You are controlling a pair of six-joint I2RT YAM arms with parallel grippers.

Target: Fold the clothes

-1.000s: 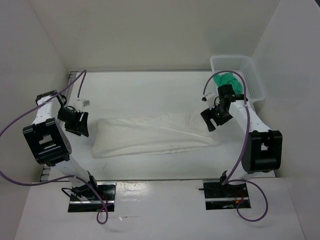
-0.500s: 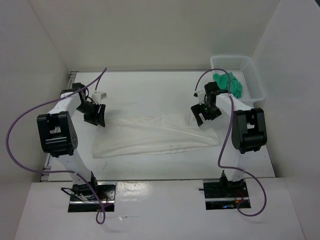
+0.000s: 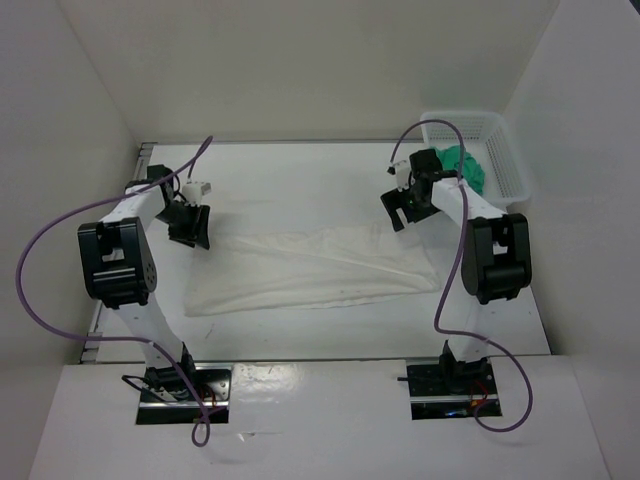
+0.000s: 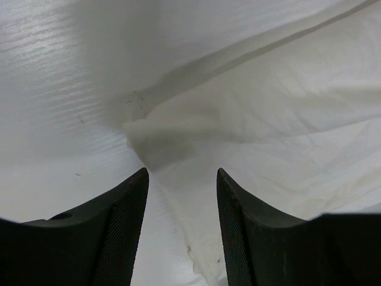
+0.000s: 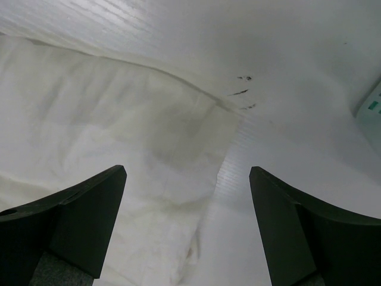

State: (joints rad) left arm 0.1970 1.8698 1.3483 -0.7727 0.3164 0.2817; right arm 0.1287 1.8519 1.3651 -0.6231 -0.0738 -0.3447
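The clothes (image 3: 310,270) lie as one long, flat white strip across the middle of the table. My left gripper (image 3: 190,228) hovers open over the strip's far left corner. In the left wrist view that corner (image 4: 146,128) shows just beyond my left gripper (image 4: 181,174), and the fabric edge runs between the fingers. My right gripper (image 3: 400,210) stands wide open over the far right corner. In the right wrist view my right gripper (image 5: 187,173) straddles the edge of the clothes (image 5: 119,119). Neither gripper holds anything.
A white mesh basket (image 3: 505,150) stands at the back right with a small green cloth (image 3: 465,165) in it, close behind the right arm. Purple cables loop off both arms. White walls close in the table (image 3: 300,180) on three sides.
Both grippers have moved inward and toward the back, onto the strip's far corners. The right jaws have spread wider. The clothes have not moved.
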